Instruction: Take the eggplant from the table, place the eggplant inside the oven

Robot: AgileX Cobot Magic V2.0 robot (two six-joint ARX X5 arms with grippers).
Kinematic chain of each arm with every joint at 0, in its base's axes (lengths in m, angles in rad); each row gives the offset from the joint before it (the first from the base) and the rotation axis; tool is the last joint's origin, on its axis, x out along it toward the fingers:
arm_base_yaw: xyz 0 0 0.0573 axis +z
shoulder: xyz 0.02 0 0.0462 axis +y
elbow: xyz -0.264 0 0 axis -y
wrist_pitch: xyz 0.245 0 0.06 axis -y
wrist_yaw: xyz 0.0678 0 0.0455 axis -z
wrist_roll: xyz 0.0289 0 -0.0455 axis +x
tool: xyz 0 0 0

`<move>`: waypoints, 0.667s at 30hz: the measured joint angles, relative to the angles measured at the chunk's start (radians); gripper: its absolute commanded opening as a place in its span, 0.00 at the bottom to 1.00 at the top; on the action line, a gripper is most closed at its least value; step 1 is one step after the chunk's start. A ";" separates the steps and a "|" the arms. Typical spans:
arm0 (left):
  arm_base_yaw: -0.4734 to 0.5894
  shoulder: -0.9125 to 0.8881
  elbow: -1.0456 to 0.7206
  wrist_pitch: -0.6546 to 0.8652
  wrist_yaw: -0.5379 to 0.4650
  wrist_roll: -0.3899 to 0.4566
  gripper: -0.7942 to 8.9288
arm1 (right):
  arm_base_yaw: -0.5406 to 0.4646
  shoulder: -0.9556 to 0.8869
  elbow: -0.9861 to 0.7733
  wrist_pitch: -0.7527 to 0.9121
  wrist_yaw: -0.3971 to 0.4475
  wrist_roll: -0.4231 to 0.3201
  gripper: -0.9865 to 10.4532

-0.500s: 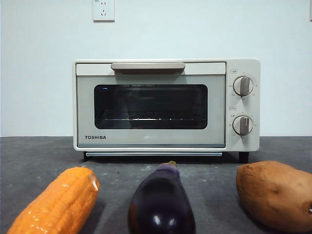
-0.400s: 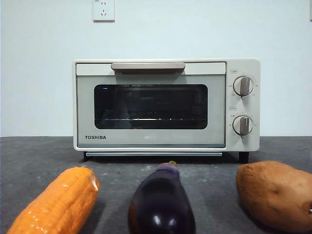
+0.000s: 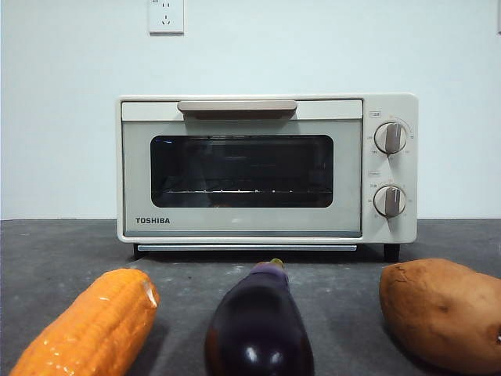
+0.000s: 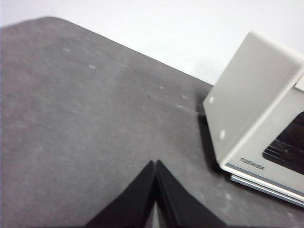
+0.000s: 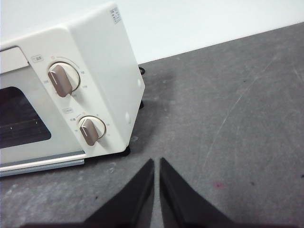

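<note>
Both grippers clenched on nothing: left gripper jaws pressed tip to tip over bare dark grey speckled table, right gripper nearly closed too, a thin slit between tips. Cream-white Toshiba toaster oven, door shut, sits w/ one side ahead of each gripper. Glossy dark-purple eggplant lies on table in front of oven, long axis pointing stem-first at door, btwn orange corn cob & brown sweet potato. Neither wrist view shows it, so can't tell which arm is nearer.
</note>
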 measured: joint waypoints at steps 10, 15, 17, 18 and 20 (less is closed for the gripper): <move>0.000 0.089 0.096 -0.083 0.047 -0.029 0.09 | 0.000 0.050 0.146 -0.037 0.001 0.011 0.09; 0.000 0.190 0.207 -0.093 0.081 -0.030 0.09 | 0.000 0.151 0.274 -0.101 0.000 0.015 0.09; 0.000 0.243 0.256 -0.100 0.098 -0.029 0.09 | 0.000 0.201 0.340 -0.124 0.000 0.015 0.09; 0.000 0.266 0.277 -0.105 0.104 -0.029 0.09 | 0.000 0.225 0.370 -0.137 0.000 0.014 0.09; 0.000 0.325 0.326 -0.113 0.125 -0.024 0.09 | 0.000 0.277 0.437 -0.171 -0.004 0.003 0.09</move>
